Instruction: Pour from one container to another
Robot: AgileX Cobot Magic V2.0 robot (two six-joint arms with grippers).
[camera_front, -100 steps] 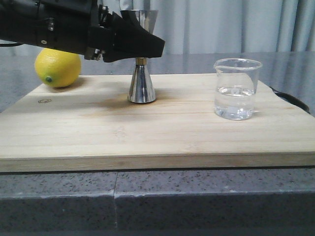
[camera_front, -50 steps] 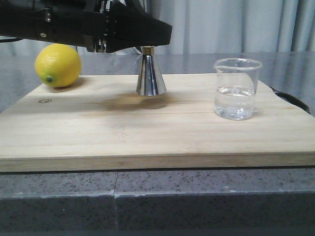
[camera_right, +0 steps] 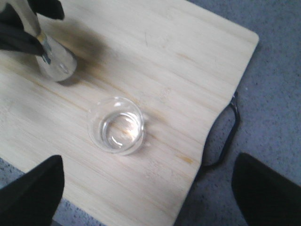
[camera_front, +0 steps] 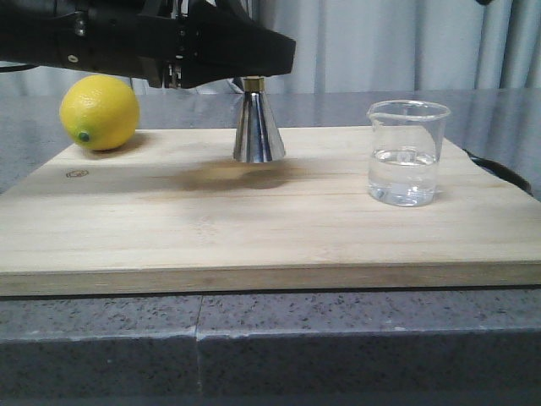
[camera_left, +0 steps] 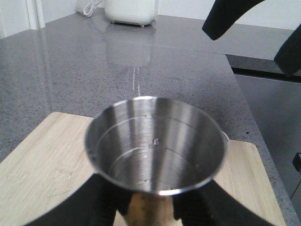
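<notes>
My left gripper (camera_front: 256, 69) is shut on the narrow gold-banded waist of the steel hourglass jigger (camera_front: 258, 131), which hangs upright just above the wooden board (camera_front: 254, 228), its shadow below. In the left wrist view the jigger's open upper cup (camera_left: 155, 150) fills the middle, with the gripper (camera_left: 150, 213) clamped beneath it. The clear glass beaker (camera_front: 407, 152), about half full of clear liquid, stands on the board's right part. My right gripper (camera_right: 149, 195) is open high above the board, the beaker (camera_right: 116, 126) below and ahead of it, the jigger (camera_right: 54, 59) farther off.
A yellow lemon (camera_front: 100, 112) rests at the board's far left corner. A black handle is fixed to the board's right edge. A white appliance (camera_left: 131, 9) stands far back on the counter.
The left gripper has lifted the jigger off the board and carried it slightly right. Over the last half second it has barely moved. The beaker has stayed put.
</notes>
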